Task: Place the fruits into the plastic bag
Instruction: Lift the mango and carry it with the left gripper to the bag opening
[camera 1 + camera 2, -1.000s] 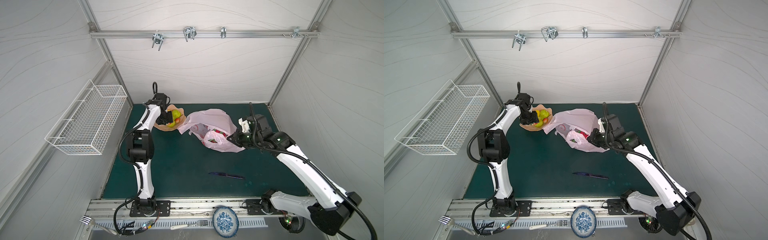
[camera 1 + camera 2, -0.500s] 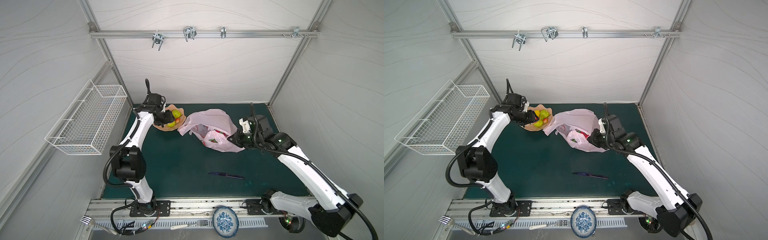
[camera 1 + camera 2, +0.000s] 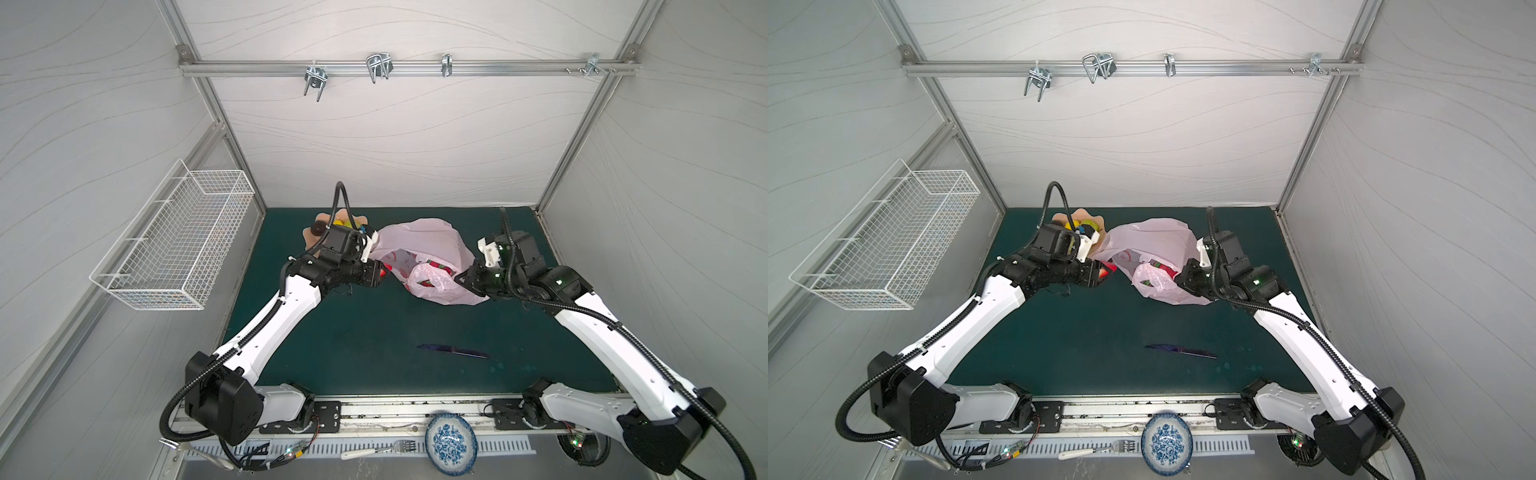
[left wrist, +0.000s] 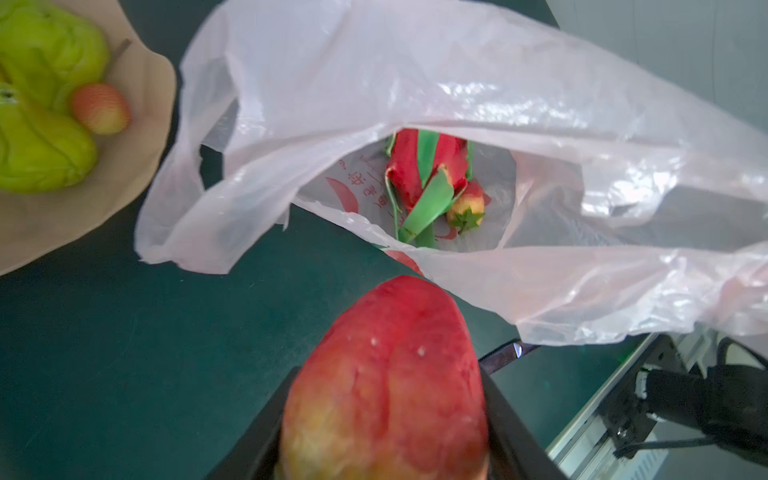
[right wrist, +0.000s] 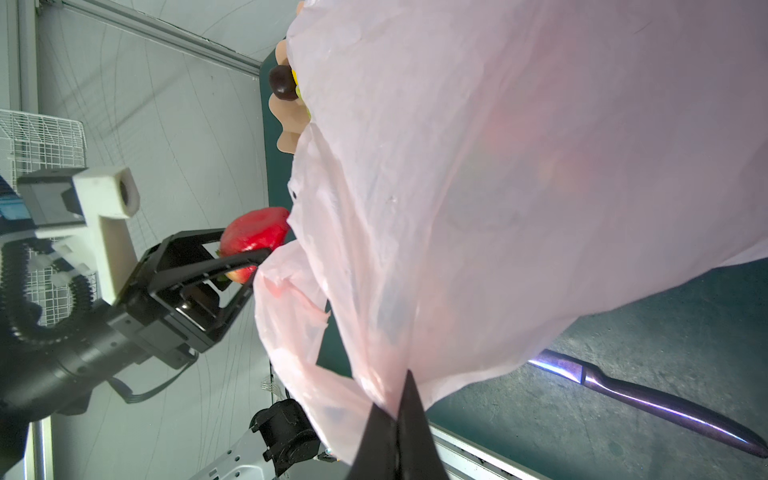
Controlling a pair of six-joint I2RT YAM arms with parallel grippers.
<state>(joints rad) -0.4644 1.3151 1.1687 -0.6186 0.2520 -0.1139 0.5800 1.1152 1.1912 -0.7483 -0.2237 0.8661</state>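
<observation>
My left gripper (image 4: 388,374) is shut on a red peach (image 4: 386,332) and holds it just in front of the open mouth of the pale pink plastic bag (image 4: 457,83). A dragon fruit (image 4: 424,170) and a strawberry (image 4: 469,205) lie inside the bag. My right gripper (image 5: 401,399) is shut on the bag's edge (image 3: 440,286) and holds it up. The peach bowl (image 4: 83,208) beside the bag holds green pears (image 4: 45,153), a small reddish fruit (image 4: 99,108) and a dark brown round one (image 3: 318,227). In both top views the grippers (image 3: 380,272) (image 3: 1179,276) flank the bag.
A purple knife (image 3: 453,351) lies on the green mat toward the front. A white wire basket (image 3: 174,249) hangs on the left wall. A blue patterned plate (image 3: 451,440) and a fork (image 3: 382,451) sit beyond the front rail.
My left arm has swung away from the bowl toward the front and right, carrying the peach to the bag's mouth. The right arm and the bag have stayed put.
</observation>
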